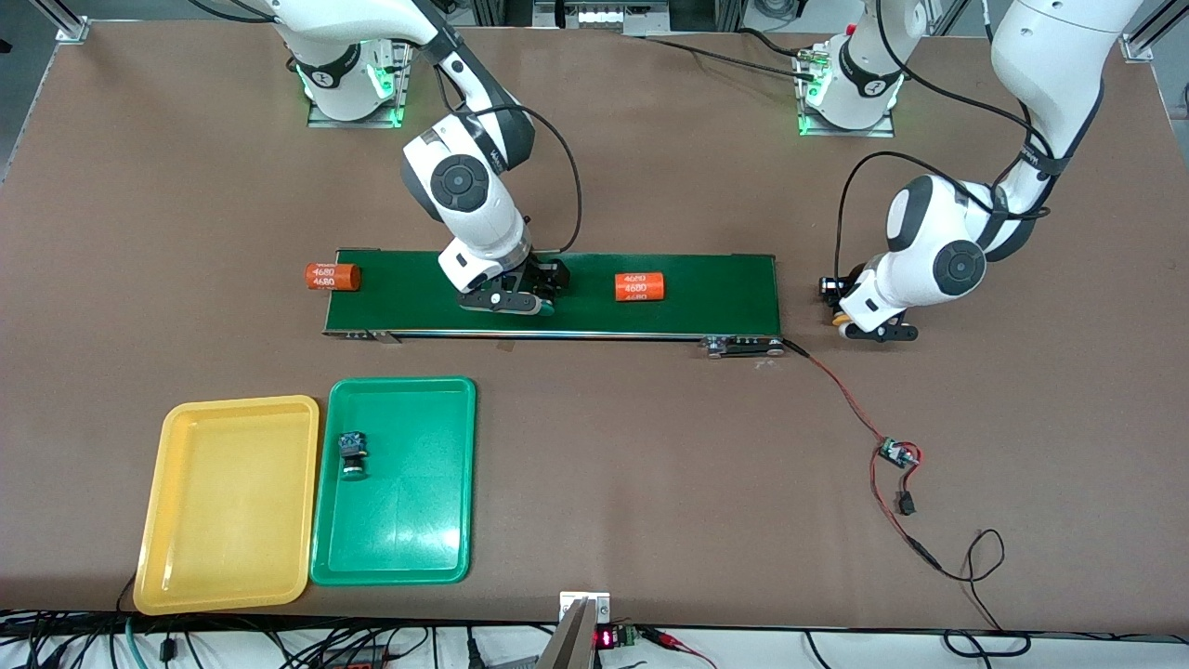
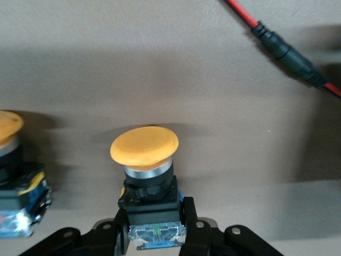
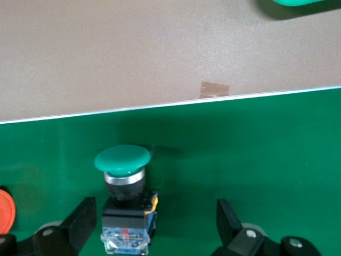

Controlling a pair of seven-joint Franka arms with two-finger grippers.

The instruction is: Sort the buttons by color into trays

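Observation:
My left gripper (image 2: 154, 221) is shut on the black-and-blue body of an orange-yellow-capped button (image 2: 144, 146), low over the brown table just off the conveyor's end toward the left arm (image 1: 873, 327). A second orange-yellow-capped button (image 2: 8, 130) stands beside it. My right gripper (image 3: 154, 224) is open, low over the belt (image 1: 520, 299), its fingers (image 3: 82, 221) on either side of a green-capped button (image 3: 122, 160) and clear of it. The green tray (image 1: 413, 506) holds one green-capped button (image 1: 352, 455). Beside it lies the yellow tray (image 1: 232, 506) with nothing in it.
The dark-green conveyor belt (image 1: 715, 288) carries an orange cylinder (image 1: 640, 287). Another orange cylinder (image 1: 333, 276) lies partly off the belt's end toward the right arm. A red-and-black cable with a small circuit board (image 1: 896, 452) runs from the belt toward the front camera.

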